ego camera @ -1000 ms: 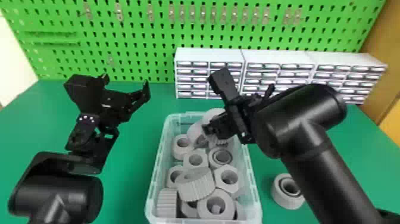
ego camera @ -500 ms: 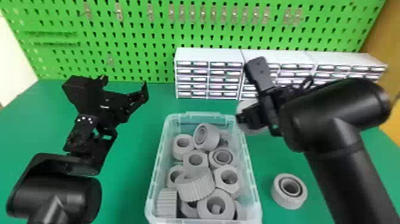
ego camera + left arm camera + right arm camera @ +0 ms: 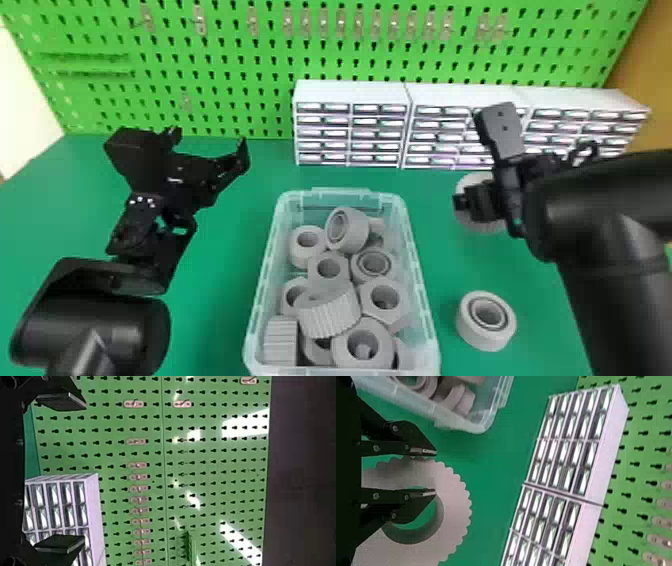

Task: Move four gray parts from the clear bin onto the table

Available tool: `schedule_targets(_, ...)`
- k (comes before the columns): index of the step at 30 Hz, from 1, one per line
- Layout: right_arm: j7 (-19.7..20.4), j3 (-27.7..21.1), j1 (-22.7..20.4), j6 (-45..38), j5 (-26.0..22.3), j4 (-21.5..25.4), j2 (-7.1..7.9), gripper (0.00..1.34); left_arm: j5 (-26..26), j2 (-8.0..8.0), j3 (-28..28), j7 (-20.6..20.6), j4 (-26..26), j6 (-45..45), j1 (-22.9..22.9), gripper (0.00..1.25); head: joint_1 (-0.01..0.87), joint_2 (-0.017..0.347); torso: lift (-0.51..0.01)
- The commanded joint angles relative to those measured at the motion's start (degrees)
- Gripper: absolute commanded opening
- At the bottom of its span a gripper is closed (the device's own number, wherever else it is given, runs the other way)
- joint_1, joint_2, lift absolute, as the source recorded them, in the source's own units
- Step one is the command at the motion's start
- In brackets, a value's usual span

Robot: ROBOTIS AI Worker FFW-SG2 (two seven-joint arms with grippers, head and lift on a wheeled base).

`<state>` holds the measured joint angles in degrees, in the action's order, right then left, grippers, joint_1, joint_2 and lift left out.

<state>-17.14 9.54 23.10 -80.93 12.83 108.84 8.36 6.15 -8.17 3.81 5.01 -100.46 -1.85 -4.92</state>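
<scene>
Currently, one squat gray ring with a round inner sleeve (image 3: 470, 327) rests on the table, to the right of the clear plastic bin (image 3: 423, 300), near its nearer half. A second part, the wide gray ring with a toothed rim (image 3: 457, 514), is outside the bin, to the right of its far end. The right gripper (image 3: 435, 472) holds this toothed ring by its wall, one finger at the teeth and the other in the bore; the fingers are parted by the wall's thickness. Contact between the ring and the table can be ruled out, as the ring is held well above it.

Once the held ring is released, two parts remain to be transferred. The mixed gray rings and nuts (image 3: 327, 320) in the bin provide ample stock. The left gripper (image 3: 84, 473) is parked to the left of the bin, empty, fingers wide apart.

The work surface is a smooth, matte green table (image 3: 215, 320). Behind the bin stand white multi-drawer cabinets (image 3: 350, 91), backed by a bright green pegboard (image 3: 270, 95) fitted with small metal hooks (image 3: 200, 20). A tan panel (image 3: 655, 65) borders the pegboard's right edge.
</scene>
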Motion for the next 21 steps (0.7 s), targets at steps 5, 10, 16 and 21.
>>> schedule_targets(5, -1.05, -5.58, -3.59, 5.60, -2.46, -4.86, 1.22, 0.37, 0.09, 0.00, -0.03, 0.00, 0.00, 0.00, 0.00, 1.14, 0.678, 0.034, -0.050)
schedule_targets(10, -2.20, -6.90, -4.11, 8.24, -4.56, -8.64, 1.83, 0.36, 0.09, 0.00, -0.12, 0.00, 0.00, 0.00, 0.00, 1.14, 0.678, 0.034, -0.050)
schedule_targets(16, -3.60, -6.90, -4.11, 10.61, -4.56, -12.33, 1.83, 0.36, 0.09, 0.00, -0.12, 0.00, 0.00, 0.00, 0.00, 1.14, 0.678, 0.034, -0.050)
schedule_targets(21, -4.57, -7.25, -4.20, 12.37, -4.65, -14.88, 1.48, 0.36, 0.09, 0.00, 0.05, 0.00, 0.00, 0.00, 0.00, 1.14, 0.678, 0.034, -0.050)
